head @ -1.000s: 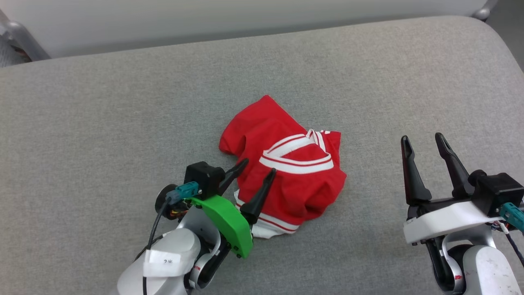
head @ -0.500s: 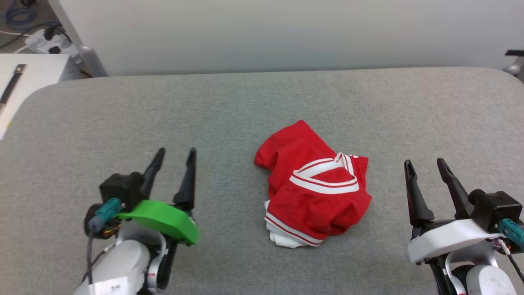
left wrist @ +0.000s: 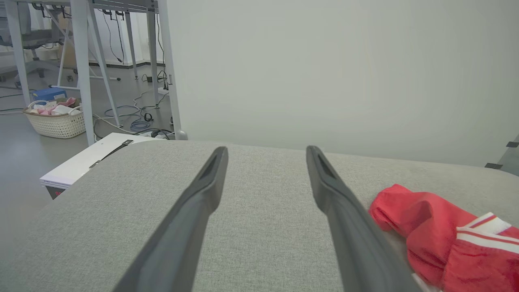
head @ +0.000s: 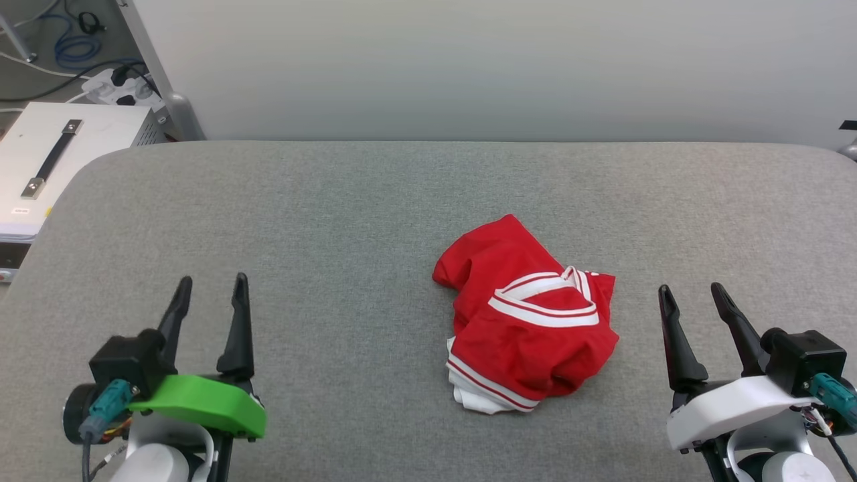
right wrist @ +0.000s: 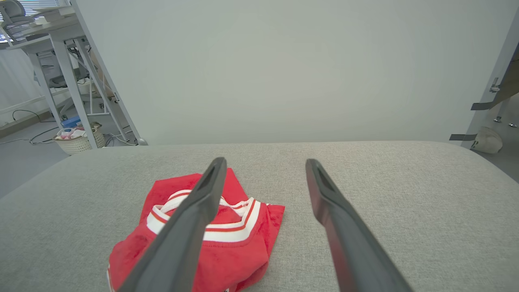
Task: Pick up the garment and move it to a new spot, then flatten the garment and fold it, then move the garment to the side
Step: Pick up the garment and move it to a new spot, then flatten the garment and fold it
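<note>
Garment (head: pixel 529 335) crumpled mid-frame on tabletop (head: pixel 321 221). Left gripper (head: pixel 212 281) lower left, right gripper (head: pixel 690 289) lower right; all fingers (head: pixel 236 328) spread, off garment.

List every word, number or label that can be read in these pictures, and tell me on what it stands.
No text can be read in these pictures.
Sticker on the white box: too small to read.
Garment: crumpled; it shows red cloth and striped trim, no letters or digits.
</note>
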Motion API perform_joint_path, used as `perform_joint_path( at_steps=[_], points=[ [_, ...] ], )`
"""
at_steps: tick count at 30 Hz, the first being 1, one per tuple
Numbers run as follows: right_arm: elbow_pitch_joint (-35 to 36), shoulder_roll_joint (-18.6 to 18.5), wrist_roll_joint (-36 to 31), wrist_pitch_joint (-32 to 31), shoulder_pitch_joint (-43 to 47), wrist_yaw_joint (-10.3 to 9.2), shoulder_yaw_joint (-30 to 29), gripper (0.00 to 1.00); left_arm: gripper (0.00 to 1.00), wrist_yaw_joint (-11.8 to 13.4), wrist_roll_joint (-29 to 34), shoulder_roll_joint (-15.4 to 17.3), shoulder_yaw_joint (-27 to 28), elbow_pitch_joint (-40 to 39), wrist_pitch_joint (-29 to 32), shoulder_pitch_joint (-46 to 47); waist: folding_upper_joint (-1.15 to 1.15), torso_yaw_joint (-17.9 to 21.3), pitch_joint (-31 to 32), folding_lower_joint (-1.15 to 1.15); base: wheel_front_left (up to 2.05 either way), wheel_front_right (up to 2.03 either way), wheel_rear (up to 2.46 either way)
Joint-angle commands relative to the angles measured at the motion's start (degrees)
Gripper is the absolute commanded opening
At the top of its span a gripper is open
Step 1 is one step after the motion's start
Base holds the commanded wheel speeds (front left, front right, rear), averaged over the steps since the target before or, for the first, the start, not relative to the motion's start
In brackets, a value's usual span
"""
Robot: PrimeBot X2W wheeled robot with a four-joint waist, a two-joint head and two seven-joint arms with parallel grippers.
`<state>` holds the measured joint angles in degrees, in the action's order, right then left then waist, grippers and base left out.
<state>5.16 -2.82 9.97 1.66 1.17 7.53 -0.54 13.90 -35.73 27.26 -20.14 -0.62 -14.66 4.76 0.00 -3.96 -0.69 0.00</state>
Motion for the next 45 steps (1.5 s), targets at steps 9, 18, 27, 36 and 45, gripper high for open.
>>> perform_joint_path(
  at_steps=[9,18,27,36,45],
  points=[
    [0.53,-0.06,0.68,-0.42,1.33,-0.04,-0.20,1.00,1.00,-0.52,0.52,0.48,-1.68,-0.42,0.67,-1.94,0.00,1.29,-0.26,0.00,0.00,0.00,0.00],
    [0.06,-0.06,0.87,-0.68,0.82,-0.04,-0.38,1.00,1.00,-0.70,-0.04,0.63,-1.84,0.21,1.24,-1.49,0.00,1.65,-0.47,0.00,0.00,0.00,0.00],
    [1.40,-1.69,0.88,-9.94,-2.97,-0.04,6.27,1.00,1.00,-0.95,-0.27,0.18,-1.87,0.18,1.14,0.08,0.00,0.48,-2.08,0.00,0.00,0.00,0.00],
    [1.24,-10.75,9.27,-26.82,-10.49,-0.04,19.26,1.00,1.00,-2.36,-0.03,-1.82,-1.62,1.46,0.26,2.59,0.00,-3.08,-5.31,0.00,0.00,0.00,0.00],
    [-1.31,-17.09,12.64,-39.62,-16.70,-0.04,27.79,1.00,1.00,-4.08,0.75,-4.01,-0.92,2.98,-0.21,4.12,0.00,-5.95,-8.06,0.00,0.00,0.00,0.00]
  ],
)
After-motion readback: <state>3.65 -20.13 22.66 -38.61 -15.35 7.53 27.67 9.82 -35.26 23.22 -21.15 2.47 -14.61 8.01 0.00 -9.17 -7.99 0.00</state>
